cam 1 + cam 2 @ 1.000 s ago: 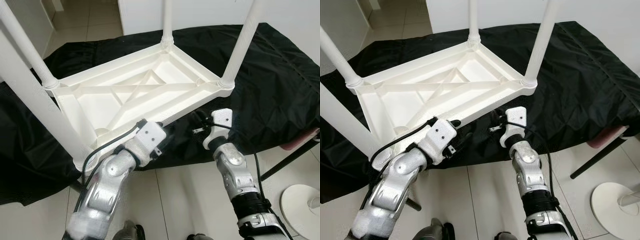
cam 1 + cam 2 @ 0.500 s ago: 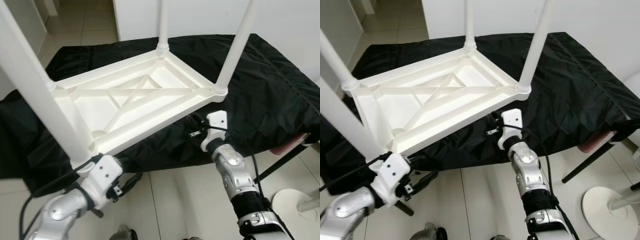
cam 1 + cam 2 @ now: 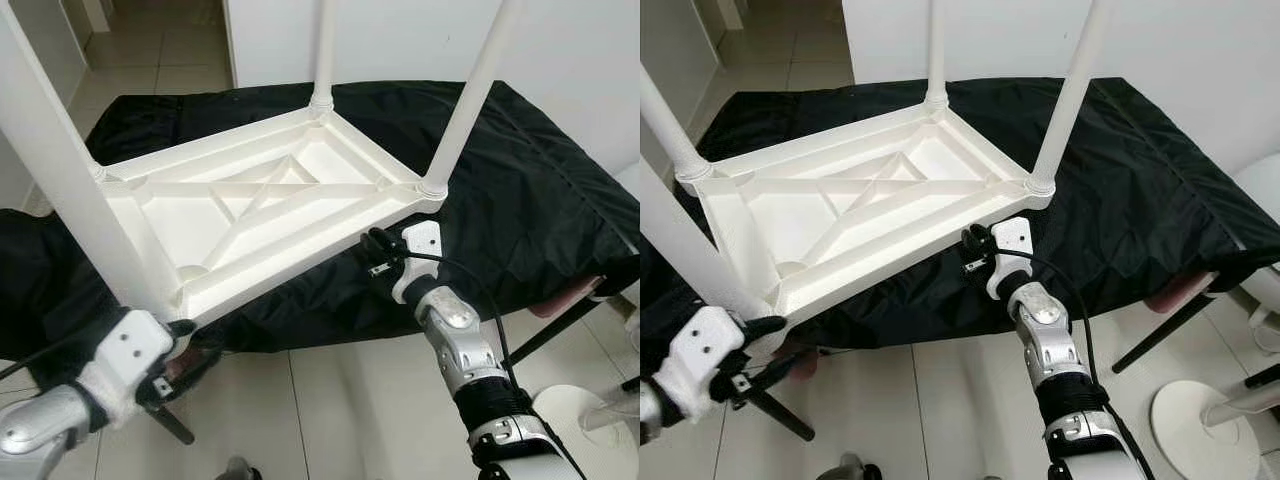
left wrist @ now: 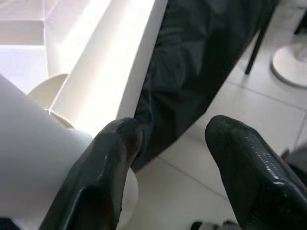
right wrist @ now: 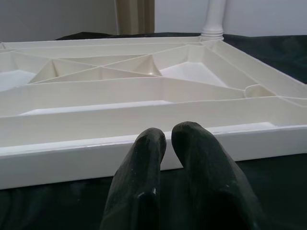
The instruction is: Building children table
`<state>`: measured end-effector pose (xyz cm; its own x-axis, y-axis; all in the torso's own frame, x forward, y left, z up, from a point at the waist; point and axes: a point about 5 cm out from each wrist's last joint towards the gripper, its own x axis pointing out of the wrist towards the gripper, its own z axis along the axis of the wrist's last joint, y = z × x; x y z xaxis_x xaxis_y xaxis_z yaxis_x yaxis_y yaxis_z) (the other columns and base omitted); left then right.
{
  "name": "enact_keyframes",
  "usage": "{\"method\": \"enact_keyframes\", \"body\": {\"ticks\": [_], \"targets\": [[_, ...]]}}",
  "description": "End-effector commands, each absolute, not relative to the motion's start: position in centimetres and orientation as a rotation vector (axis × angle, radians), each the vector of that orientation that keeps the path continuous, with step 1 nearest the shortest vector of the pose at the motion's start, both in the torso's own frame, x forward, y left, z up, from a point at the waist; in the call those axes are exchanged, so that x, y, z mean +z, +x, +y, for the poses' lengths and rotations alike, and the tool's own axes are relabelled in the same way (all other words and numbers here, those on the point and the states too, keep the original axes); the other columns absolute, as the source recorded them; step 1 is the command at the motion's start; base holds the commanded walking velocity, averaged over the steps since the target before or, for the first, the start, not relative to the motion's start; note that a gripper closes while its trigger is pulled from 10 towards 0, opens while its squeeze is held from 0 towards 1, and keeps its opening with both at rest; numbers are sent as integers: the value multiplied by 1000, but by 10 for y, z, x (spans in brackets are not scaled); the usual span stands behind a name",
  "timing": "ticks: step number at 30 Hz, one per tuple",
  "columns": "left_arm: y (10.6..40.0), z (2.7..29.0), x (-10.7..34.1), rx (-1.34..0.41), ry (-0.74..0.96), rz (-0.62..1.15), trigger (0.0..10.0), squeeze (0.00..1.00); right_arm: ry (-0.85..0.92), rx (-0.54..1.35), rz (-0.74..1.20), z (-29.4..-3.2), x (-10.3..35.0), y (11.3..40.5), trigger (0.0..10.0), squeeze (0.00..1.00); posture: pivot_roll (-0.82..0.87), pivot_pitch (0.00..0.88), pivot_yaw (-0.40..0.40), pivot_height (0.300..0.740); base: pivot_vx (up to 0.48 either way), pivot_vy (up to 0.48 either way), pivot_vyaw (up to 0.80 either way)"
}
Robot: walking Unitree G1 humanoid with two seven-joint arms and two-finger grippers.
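From the left eye view, a white children table [image 3: 260,215] lies upside down on a black cloth [image 3: 530,200], its legs [image 3: 470,95] pointing up; the black cloth covers a low stand that sits on a pale tiled floor [image 3: 340,410]; the left gripper [image 3: 185,352] is at the near left corner of the table, just beside the thick near leg [image 3: 60,190]; the right gripper [image 3: 375,245] is at the near right edge of the table, close under the rim; a round white base [image 3: 590,425] stands on the floor at the far right.

From the right eye view, the scene is the same; the left gripper [image 3: 760,362] is low at the left, next to the near corner.

From the left wrist view, the two black fingers [image 4: 108,172] are spread apart with nothing between them; one finger is touching the white leg [image 4: 38,172].

From the right wrist view, the two black fingers [image 5: 144,191] are pressed together and hold nothing; their tips are just beside the white rim of the table [image 5: 96,153]; I cannot tell if they touch it.
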<state>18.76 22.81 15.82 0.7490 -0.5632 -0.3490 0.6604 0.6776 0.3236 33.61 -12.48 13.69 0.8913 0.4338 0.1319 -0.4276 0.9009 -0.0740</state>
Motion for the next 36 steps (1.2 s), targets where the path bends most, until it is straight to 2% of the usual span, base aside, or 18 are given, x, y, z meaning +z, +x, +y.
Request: {"method": "enact_keyframes", "body": {"ticks": [1, 6, 17, 20, 24, 36], "targets": [[185, 256, 161, -597, 483, 274, 10000, 0, -50, 455, -145, -125, 136, 337, 10000, 0, 82, 52, -29, 740, 0, 0, 0], [180, 284, 167, -535, 522, 343, 10000, 0, -52, 462, -146, -124, 136, 338, 10000, 0, 86, 44, -32, 740, 0, 0, 0], [173, 298, 170, -536, 543, 414, 10000, 0, -51, 464, -149, -123, 135, 339, 10000, 0, 85, 26, -26, 740, 0, 0, 0], [183, 317, 180, -421, 607, 375, 10000, 0, -50, 464, -148, -123, 135, 339, 10000, 0, 87, 22, -26, 740, 0, 0, 0], [192, 328, 188, -336, 671, 334, 10000, 0, -48, 465, -151, -122, 135, 340, 10000, 0, 86, 19, -26, 740, 0, 0, 0], [224, 338, 215, -129, 718, 147, 10000, 0, -44, 465, -157, -121, 137, 342, 10000, 0, 84, 21, -26, 740, 0, 0, 0]]}}
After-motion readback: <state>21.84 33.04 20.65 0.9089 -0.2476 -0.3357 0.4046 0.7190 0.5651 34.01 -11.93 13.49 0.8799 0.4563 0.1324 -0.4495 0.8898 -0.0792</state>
